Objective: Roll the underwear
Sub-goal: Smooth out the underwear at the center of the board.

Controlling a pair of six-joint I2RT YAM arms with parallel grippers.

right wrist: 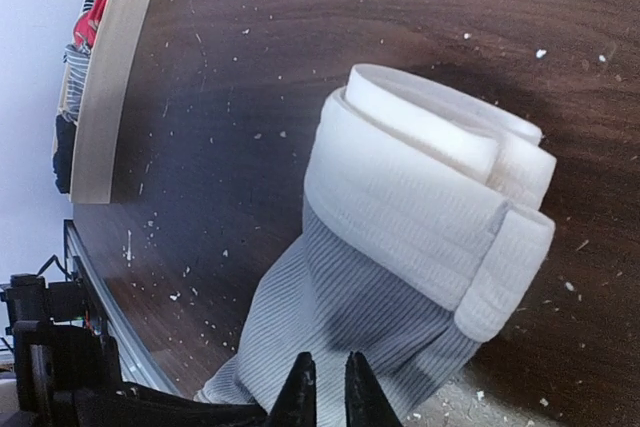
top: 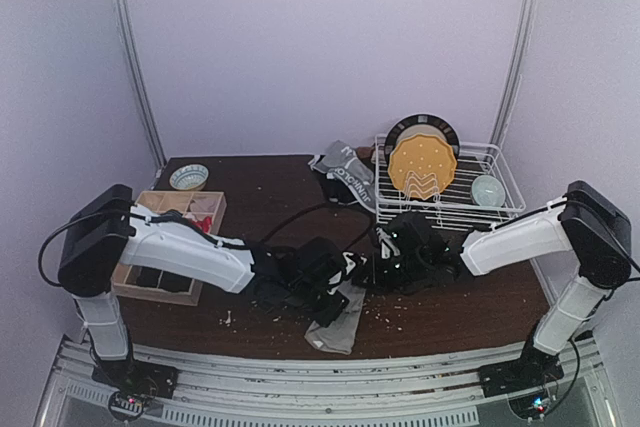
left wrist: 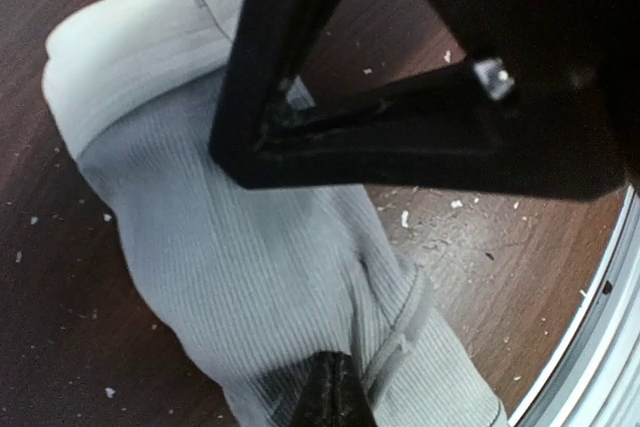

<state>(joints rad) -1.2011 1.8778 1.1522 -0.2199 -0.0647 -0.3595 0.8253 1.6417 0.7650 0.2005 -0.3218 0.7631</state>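
A grey ribbed underwear (top: 340,325) lies near the table's front edge, its white waistband folded over at the far end (right wrist: 430,197). It fills the left wrist view (left wrist: 240,267). My left gripper (left wrist: 332,392) is shut with its tips pressed into the cloth, and a crease runs to them. My right gripper (right wrist: 326,387) is all but shut, hovering just over the grey cloth below the waistband, holding nothing. In the top view both grippers meet over the cloth, the left (top: 330,292) and the right (top: 378,269). More underwear (top: 345,175) lies in a heap at the back.
A white wire dish rack (top: 500,209) with a yellow plate (top: 420,167) and a small bowl (top: 487,190) stands back right. A wooden compartment box (top: 215,219) and a bowl (top: 188,177) stand at the left. White crumbs dot the dark table (top: 450,317).
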